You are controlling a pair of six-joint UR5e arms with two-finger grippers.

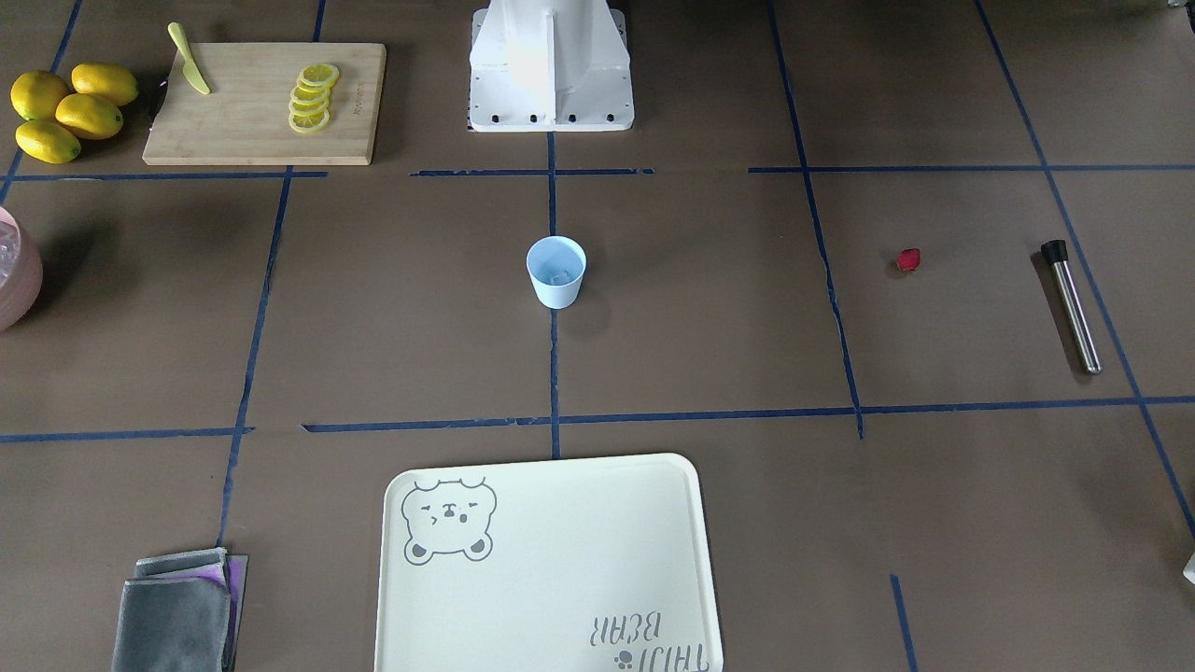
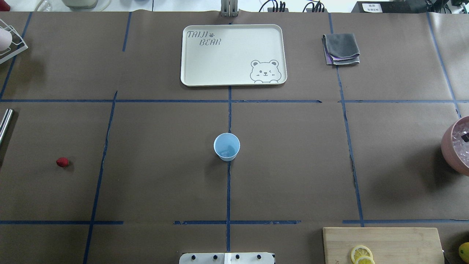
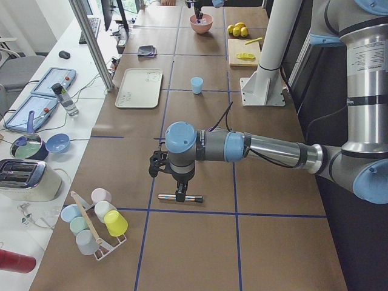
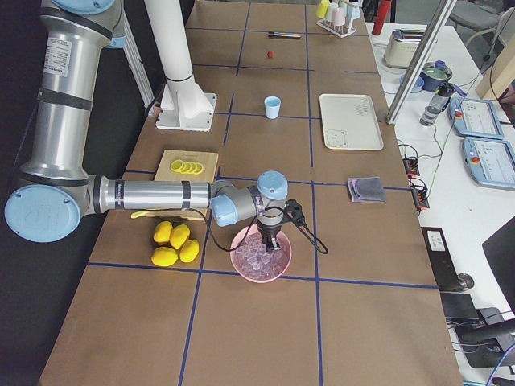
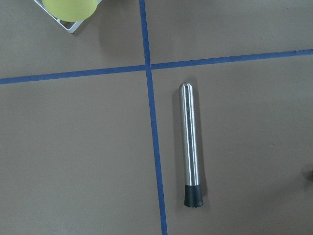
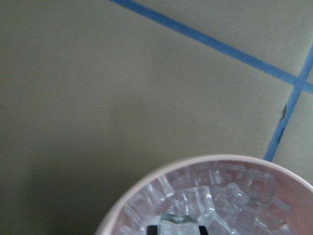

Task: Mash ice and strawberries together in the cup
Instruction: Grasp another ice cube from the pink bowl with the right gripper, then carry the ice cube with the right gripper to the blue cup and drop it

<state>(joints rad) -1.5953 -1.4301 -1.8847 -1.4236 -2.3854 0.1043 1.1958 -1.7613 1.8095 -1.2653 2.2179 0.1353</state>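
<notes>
Plausibly the slippery ice cube (image 6: 178, 219) pinched between the right gripper (image 6: 178, 229)'s fingers slips out short of the cup (image 2: 226, 146), while whether the left gripper (image 3: 180, 195)'s fingers are apart or together cannot be told.

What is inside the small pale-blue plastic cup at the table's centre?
Faint clear ice lies at the bottom of the pale-blue cup. The dark-red strawberry is outside, on the table. The cup's wall hides part of its floor.

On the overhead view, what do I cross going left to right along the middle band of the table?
metal muddler → strawberry → cup → pink bowl
</notes>
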